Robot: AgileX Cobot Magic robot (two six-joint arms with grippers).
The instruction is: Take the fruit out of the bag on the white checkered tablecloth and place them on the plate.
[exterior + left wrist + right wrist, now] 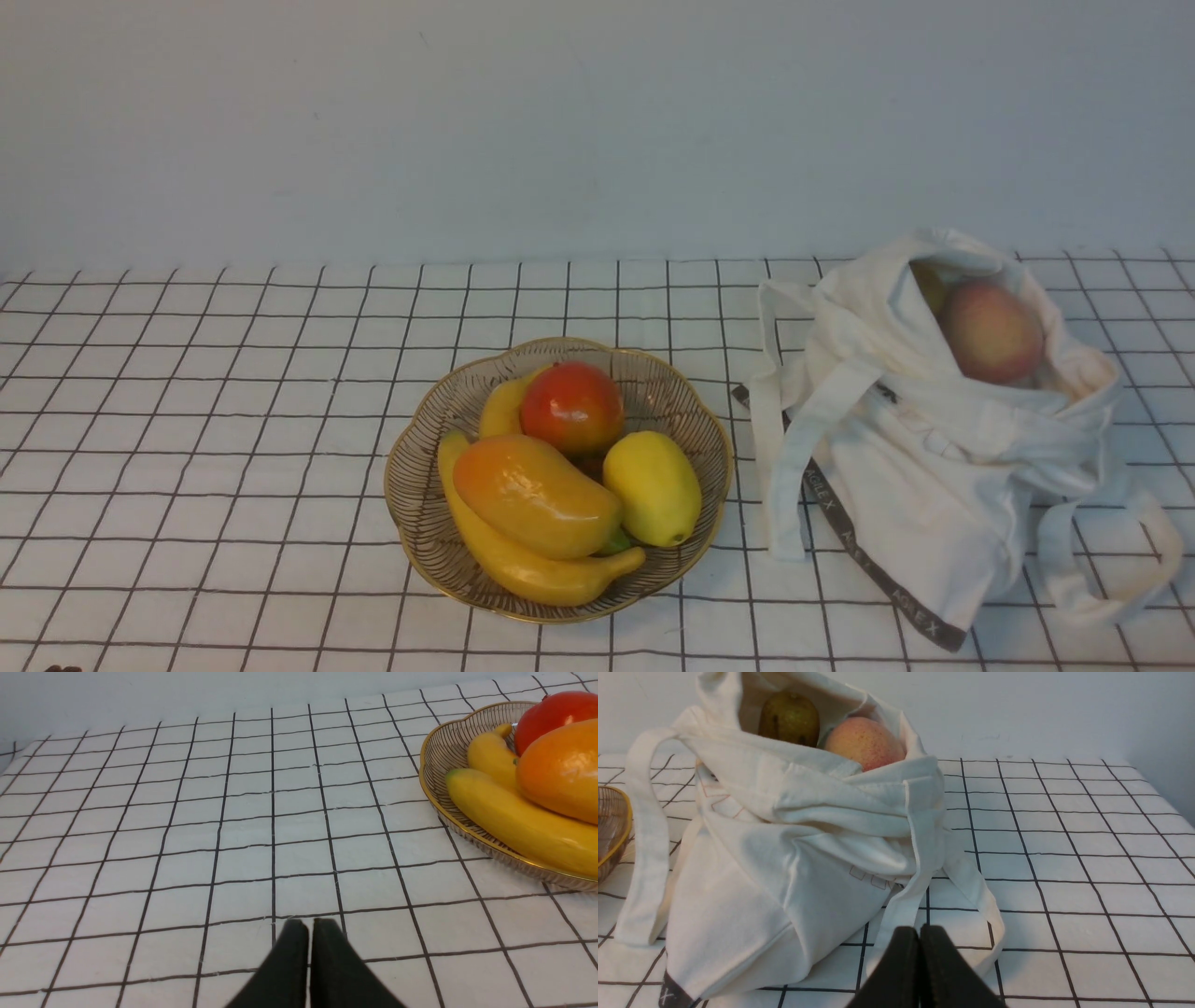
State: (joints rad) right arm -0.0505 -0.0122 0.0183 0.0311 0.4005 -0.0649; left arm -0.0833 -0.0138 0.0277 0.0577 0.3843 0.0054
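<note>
The bag (943, 439) sits on the right side of the checkered tablecloth (233, 420), and a pinkish-red peach (991, 332) lies in its open mouth beside a dark green-brown fruit (789, 717). To its left stands the plate (439, 523), holding the mango (537, 497), a red round fruit (571, 408), a lemon (653, 487) and bananas (523, 565). The left gripper (309, 924) and the right gripper (919, 931) both have fingers pressed together, holding nothing, well above the cloth

surface: white checkered tablecloth (233, 392) | on it: plate (425, 523), bag (934, 485), apart
</note>
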